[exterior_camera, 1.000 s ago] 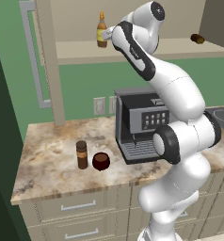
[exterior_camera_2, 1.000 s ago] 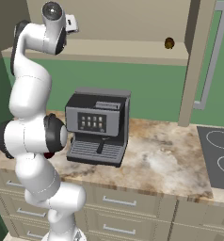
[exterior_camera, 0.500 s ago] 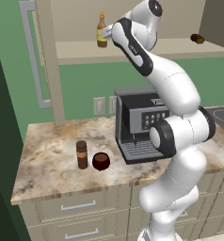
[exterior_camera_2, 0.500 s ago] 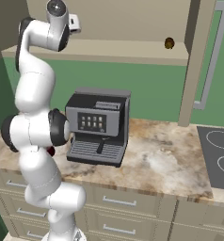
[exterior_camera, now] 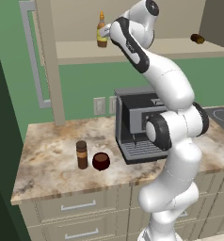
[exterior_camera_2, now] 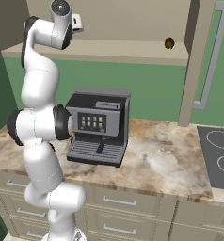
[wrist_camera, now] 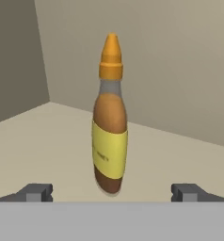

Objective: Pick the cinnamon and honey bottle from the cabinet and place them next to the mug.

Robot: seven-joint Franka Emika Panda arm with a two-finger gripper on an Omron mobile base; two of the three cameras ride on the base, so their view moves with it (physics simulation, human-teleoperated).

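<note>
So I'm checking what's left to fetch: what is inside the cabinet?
The honey bottle stands upright on the cabinet shelf, open gripper facing it. A small dark thing lies farther along; the arm hides part of the shelf.

Base views flank arm from behind, sharing coffee machine (exterior_camera: 137,120); hand view close on honey bottle (wrist_camera: 110,127).

A kitchen: coffee machine (exterior_camera: 135,123), stone counter (exterior_camera: 52,157), drawers (exterior_camera: 78,206), hob (exterior_camera_2: 220,153).

Countertop and wall fixtures, non-task.
Black coffee machine (exterior_camera: 137,124) on marbled counter (exterior_camera: 48,160), backed against green wall; white outlet (exterior_camera: 100,106) just left of it. Cream drawers (exterior_camera_2: 132,207) below. Cooktop (exterior_camera_2: 220,157) at counter's right end.
</note>
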